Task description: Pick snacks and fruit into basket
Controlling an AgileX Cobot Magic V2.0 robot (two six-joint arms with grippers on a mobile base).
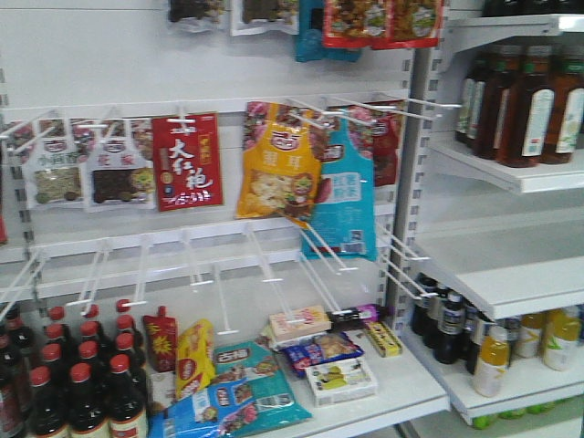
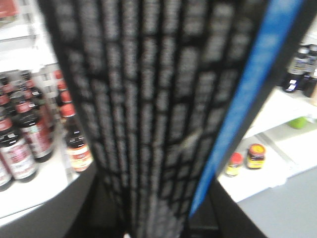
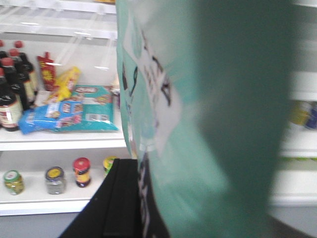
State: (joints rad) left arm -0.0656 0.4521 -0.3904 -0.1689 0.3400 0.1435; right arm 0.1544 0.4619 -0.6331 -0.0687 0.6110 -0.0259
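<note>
Filling the right wrist view, a teal snack pouch (image 3: 198, 124) hung before the shelf's (image 3: 59, 141) front edge; closure of either end effector could not be told, so a drop from a weak grip was judged possible.

Both wrists up close, grippers mostly covered

The right gripper (image 3: 143, 218) looks clamped on a teal pouch (image 3: 208, 124), with one dark finger (image 3: 119, 198) showing low at the pouch's left edge. The left gripper (image 2: 148, 225) sits mostly behind a black mesh thing (image 2: 148, 99), too blurry to tell how its jaws stand.
</note>
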